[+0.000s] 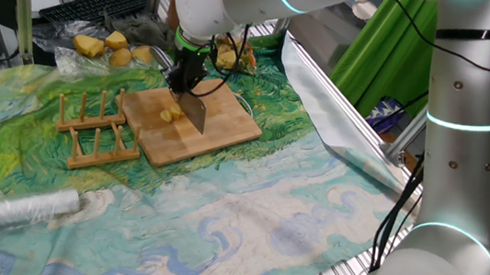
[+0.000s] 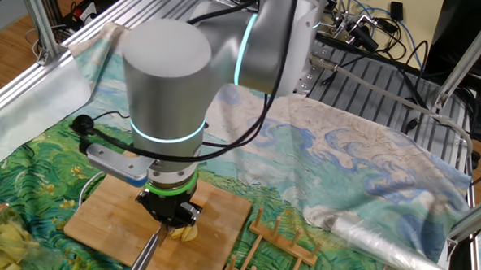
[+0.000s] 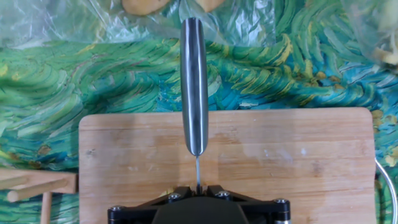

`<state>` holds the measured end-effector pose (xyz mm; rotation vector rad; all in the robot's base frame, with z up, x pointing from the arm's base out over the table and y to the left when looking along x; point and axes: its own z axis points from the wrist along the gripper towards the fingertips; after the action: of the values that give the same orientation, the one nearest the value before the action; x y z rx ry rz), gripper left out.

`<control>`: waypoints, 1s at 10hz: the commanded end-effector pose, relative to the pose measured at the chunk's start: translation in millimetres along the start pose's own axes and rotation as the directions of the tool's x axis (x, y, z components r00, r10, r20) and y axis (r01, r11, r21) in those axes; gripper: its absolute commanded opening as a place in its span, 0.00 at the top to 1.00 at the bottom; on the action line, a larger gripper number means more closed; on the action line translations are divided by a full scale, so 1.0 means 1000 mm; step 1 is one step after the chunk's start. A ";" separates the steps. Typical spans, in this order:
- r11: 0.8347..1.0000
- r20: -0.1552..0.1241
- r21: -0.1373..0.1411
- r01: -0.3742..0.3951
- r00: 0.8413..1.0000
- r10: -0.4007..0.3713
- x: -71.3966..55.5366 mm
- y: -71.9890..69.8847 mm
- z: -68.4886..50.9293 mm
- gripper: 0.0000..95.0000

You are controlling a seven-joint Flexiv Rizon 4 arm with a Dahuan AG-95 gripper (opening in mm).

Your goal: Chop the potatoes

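Got my gripper [image 1: 184, 80] clamped tight on the knife [image 1: 194, 110] over the board [image 1: 227, 131], potatoes [image 1: 170, 115] look partly chopped, more cuts probably needed.

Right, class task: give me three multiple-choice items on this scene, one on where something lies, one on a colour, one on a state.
1. Where do the cut potato pieces lie?
A on the wooden board
B on the wooden rack
C on the foil roll

2. What colour is the glowing ring on the arm?
A red
B pale cyan
C yellow

3. What is the gripper doing?
A open, empty
B shut on a potato
C shut on the knife

Answers: 1 A, the yellow bits sit mid-board beside the blade. 2 B, the ring shines light blue-green. 3 C, the knife hangs from the closed gripper over the board.
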<state>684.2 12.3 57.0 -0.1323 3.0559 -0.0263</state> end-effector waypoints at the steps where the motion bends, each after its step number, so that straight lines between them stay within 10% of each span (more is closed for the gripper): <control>1: 1.000 0.006 0.004 0.001 1.000 -0.001 0.001 -0.001 -0.001 1.00; 7: 1.000 0.023 0.003 -0.012 1.000 0.012 -0.001 0.000 0.037 1.00; 10: 1.000 0.018 0.000 -0.011 1.000 0.011 0.001 -0.002 0.028 1.00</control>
<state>684.4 9.2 33.2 -0.1202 3.0401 -0.0185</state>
